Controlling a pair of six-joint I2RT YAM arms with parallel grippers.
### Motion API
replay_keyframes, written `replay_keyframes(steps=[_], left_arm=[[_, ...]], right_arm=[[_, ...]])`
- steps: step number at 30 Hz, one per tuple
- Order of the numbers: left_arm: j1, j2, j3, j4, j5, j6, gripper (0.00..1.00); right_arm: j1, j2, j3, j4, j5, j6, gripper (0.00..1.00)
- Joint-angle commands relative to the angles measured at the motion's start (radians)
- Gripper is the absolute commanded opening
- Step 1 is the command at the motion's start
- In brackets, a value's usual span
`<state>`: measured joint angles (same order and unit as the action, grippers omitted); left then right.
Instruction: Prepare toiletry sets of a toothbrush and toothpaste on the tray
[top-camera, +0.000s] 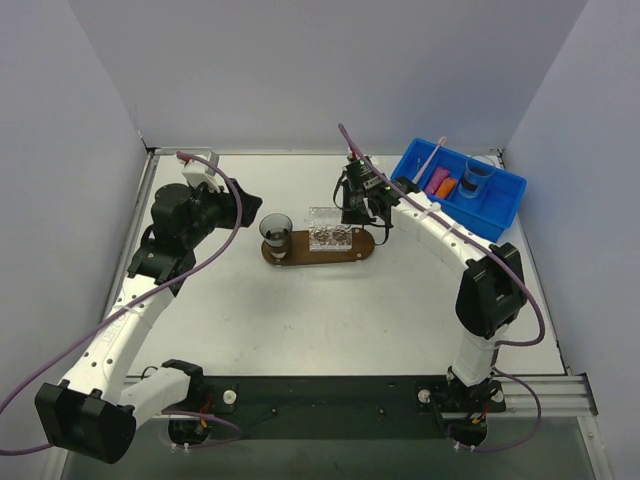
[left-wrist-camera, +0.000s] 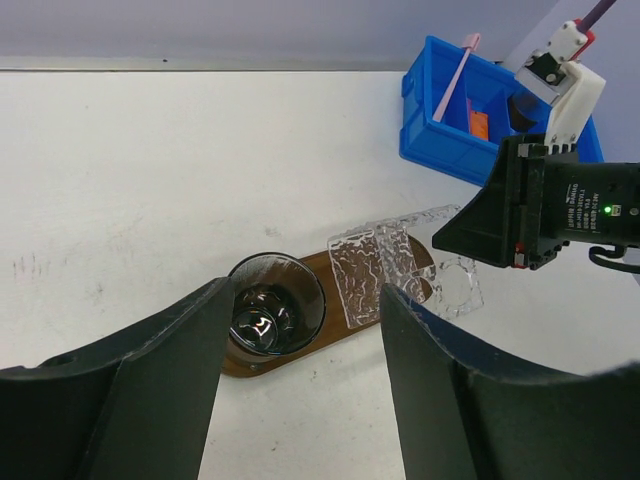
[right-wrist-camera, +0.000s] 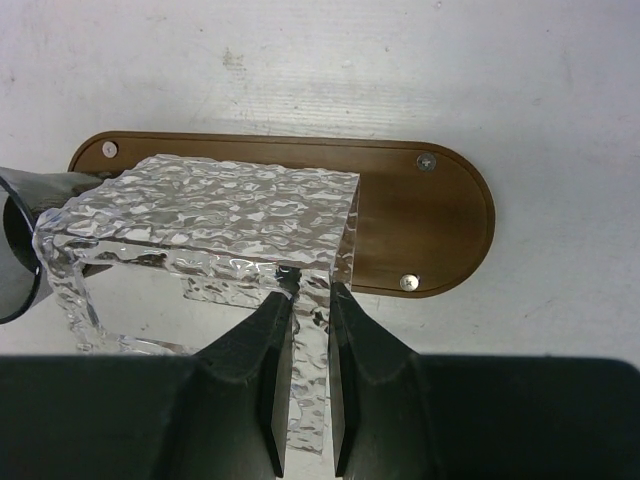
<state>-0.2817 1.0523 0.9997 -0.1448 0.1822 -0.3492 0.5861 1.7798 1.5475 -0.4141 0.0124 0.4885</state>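
Observation:
The dark-brown tray (top-camera: 310, 256) lies mid-table with a dark glass cup (top-camera: 277, 232) on its left end and a clear textured holder (top-camera: 330, 231) beside the cup. My right gripper (top-camera: 360, 215) is shut on a wall of the holder (right-wrist-camera: 230, 215), over the tray (right-wrist-camera: 420, 210). My left gripper (top-camera: 240, 210) is open and empty, left of the cup (left-wrist-camera: 275, 305). The pale-pink toothbrush (top-camera: 428, 160), the magenta tube (top-camera: 437, 180) and the orange tube (top-camera: 447, 187) lie in the blue bin (top-camera: 500, 205). The left wrist view shows the toothbrush (left-wrist-camera: 455, 80) and the orange tube (left-wrist-camera: 479, 123).
The blue bin stands at the back right and also holds a dark cup (top-camera: 475, 178). Grey walls close the table on three sides. The right arm reaches from the near right across to the tray's right end.

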Motion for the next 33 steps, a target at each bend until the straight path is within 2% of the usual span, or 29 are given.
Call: replay_keyframes(steps=[1, 33], left_arm=[[0.006, -0.020, 0.050, -0.001, -0.029, 0.027, 0.70], [0.006, 0.003, 0.051, -0.006, -0.009, 0.019, 0.70]], right_arm=[[0.018, 0.041, 0.072, -0.042, 0.006, 0.027, 0.00], [0.021, 0.265, 0.235, -0.120, -0.005, 0.068, 0.00]])
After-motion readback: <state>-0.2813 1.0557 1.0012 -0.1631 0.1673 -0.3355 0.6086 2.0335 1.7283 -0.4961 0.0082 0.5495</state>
